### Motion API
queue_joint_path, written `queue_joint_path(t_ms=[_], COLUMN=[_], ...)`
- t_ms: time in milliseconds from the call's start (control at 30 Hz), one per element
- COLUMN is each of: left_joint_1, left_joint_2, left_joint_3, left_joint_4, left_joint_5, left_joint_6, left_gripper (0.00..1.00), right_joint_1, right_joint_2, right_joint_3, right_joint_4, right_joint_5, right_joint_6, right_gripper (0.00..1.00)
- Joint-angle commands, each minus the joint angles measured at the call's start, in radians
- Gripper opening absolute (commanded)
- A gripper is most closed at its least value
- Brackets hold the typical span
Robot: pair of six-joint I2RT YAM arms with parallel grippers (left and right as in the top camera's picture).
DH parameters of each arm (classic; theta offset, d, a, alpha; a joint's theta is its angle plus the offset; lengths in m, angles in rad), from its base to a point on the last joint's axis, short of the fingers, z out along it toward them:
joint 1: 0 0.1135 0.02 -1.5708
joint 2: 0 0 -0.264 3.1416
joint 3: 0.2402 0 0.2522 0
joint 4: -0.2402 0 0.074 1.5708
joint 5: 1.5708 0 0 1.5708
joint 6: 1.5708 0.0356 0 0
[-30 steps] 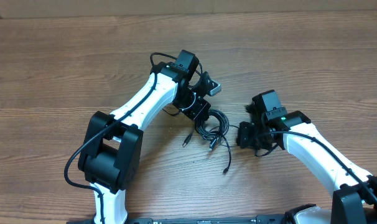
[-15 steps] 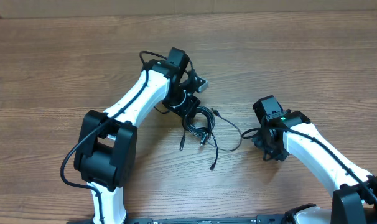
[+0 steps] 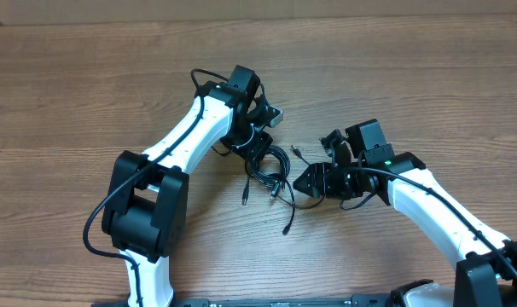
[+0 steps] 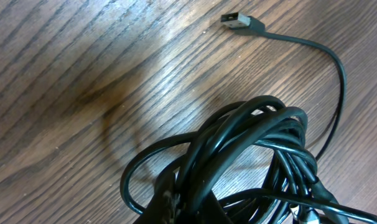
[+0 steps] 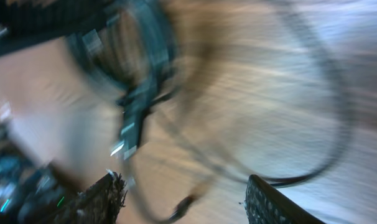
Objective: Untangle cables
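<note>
Black cables lie in a tangled bundle on the wooden tabletop between both arms, with the left gripper clamped on the bundle's upper edge and the right gripper just beside its right edge, jaws spread apart, grasping nothing.

Even, soft light in the overhead view, shadows faint. Left wrist view is sharp, with pale glare on the table. Right wrist view is heavily motion-blurred.
</note>
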Motion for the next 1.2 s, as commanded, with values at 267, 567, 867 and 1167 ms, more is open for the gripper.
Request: queue_joint_path(t_ms=[267,567,867,1167], left_joint_1=[-0.016,-0.016,-0.014,-0.013], left_joint_2=[-0.029,-0.029,-0.029,-0.029], left_joint_3=[0.028,0.028,0.028,0.028], left_joint_4=[0.032,0.031,-0.007,-0.018], left_joint_5=[0.093,0.114,0.059,-0.045], left_joint_6=[-0.029,-0.029,-0.029,-0.056], left_gripper=[0.04,0.04,0.04,0.04], right_joint_1=[0.064,0.105,0.103,0.060], right_joint_2=[0.001,0.001,0.001,0.001], right_joint_3=[-0.003,-0.003,-0.003,-0.003], right_joint_4=[-0.002,-0.045,-0.344,-0.442], right_joint_5=[-0.137,0.236,0.921,0.973], right_joint_6=[-0.116,0.045,0.616,0.780], right_gripper=[0.57,0.04,0.04,0.04])
